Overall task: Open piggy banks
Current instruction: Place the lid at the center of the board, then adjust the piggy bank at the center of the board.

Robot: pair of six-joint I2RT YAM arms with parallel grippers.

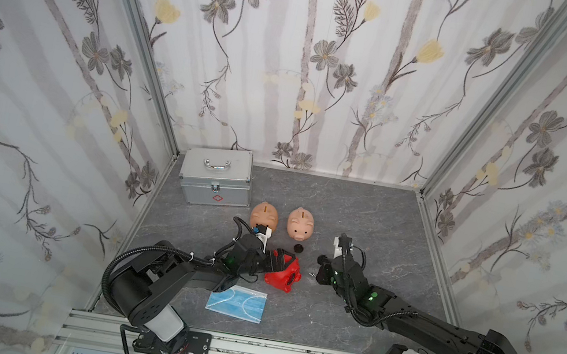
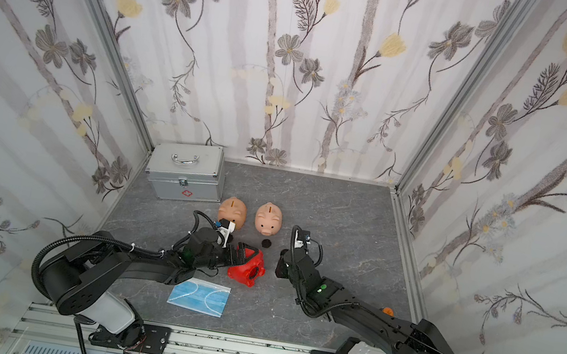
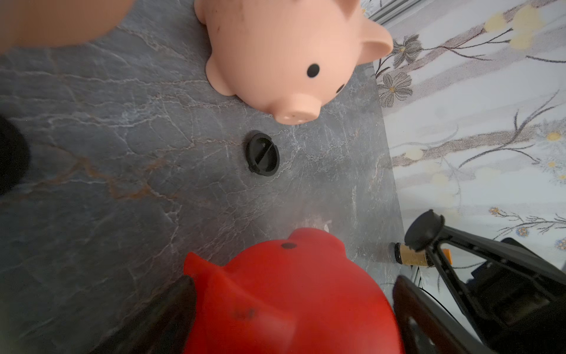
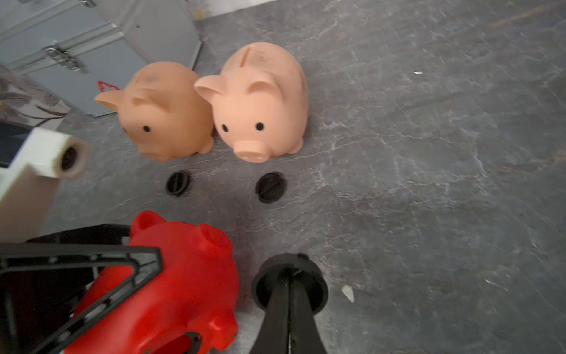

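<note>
One red pig [image 1: 282, 277], two peach-pink pigs [image 1: 300, 224], black plugs [image 4: 270, 187], grey marbled table [image 1: 364, 217], floral wallpaper [image 1: 331, 58], light-blue mask [image 1: 237, 303].

Left wrist view: red piggy bank [image 3: 284, 294] cut off by frame edge, near side blurred. Second peach pig [image 3: 58, 18] only a blurred corner patch. In a top view, one loose plug [image 1: 298, 248] shows; the other sits hidden behind the left arm.
</note>
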